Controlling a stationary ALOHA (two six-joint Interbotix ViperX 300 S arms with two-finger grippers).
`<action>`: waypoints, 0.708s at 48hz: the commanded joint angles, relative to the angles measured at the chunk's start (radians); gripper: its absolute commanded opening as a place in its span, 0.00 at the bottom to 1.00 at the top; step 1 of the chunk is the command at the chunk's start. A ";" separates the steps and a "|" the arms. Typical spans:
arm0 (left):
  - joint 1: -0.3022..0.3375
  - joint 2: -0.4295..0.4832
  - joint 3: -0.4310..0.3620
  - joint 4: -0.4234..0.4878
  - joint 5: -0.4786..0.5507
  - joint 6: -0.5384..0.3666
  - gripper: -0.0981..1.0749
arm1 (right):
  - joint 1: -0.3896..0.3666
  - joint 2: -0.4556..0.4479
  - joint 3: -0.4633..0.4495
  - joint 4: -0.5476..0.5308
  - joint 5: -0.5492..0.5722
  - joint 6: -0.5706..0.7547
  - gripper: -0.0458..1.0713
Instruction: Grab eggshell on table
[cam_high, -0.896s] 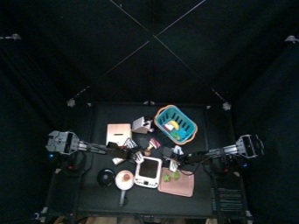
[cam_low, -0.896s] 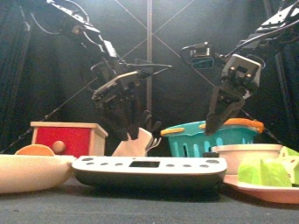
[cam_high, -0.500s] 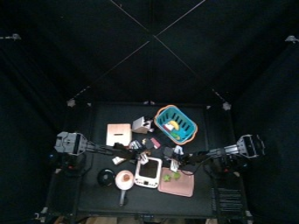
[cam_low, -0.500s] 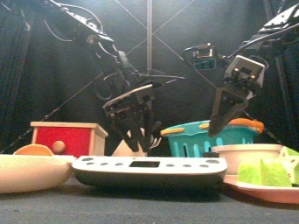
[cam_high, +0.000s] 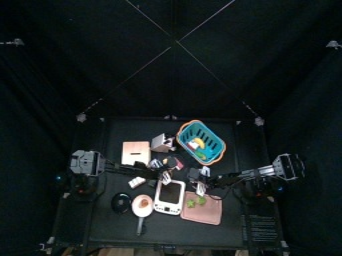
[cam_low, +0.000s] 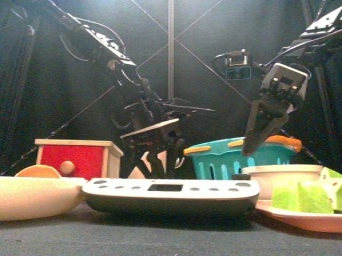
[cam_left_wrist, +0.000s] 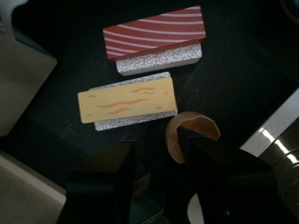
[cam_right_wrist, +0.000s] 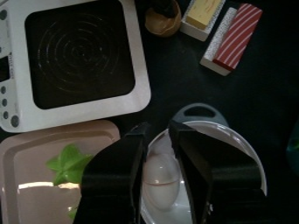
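Note:
The eggshell (cam_left_wrist: 191, 137) is a curved brown fragment lying on the black table (cam_left_wrist: 239, 61), seen in the left wrist view beside a yellow sushi piece (cam_left_wrist: 126, 101) and a red-striped one (cam_left_wrist: 156, 37). My left gripper (cam_left_wrist: 167, 171) is open, and its jaws stand either side of the shell's near end without touching it. In the front view the left gripper (cam_low: 151, 162) hangs low behind the induction cooker. My right gripper (cam_right_wrist: 160, 156) hovers over a white cup (cam_right_wrist: 198, 166), jaws slightly apart and holding nothing. In the front view the right gripper (cam_low: 250, 142) is above the basket.
A white induction cooker with a black plate (cam_right_wrist: 73, 61) is at the table's front, with a pink tray (cam_right_wrist: 47, 171) holding green pieces beside it. A teal basket (cam_high: 201, 140), a red box (cam_low: 78, 157) and a cream bowl (cam_low: 34, 195) crowd the table.
My left gripper has come down from well above the table to just over the things on it, shifting slightly right. The right arm has barely moved.

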 joint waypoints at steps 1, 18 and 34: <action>0.012 -0.006 -0.025 0.005 -0.020 -0.002 0.69 | -0.002 -0.029 -0.006 0.002 -0.008 0.002 0.65; 0.015 -0.029 -0.020 0.002 -0.038 0.000 0.44 | -0.002 -0.031 0.000 0.005 -0.006 0.002 0.65; 0.008 -0.075 -0.011 -0.015 -0.038 0.008 0.43 | -0.002 -0.031 -0.008 0.002 0.000 -0.002 0.65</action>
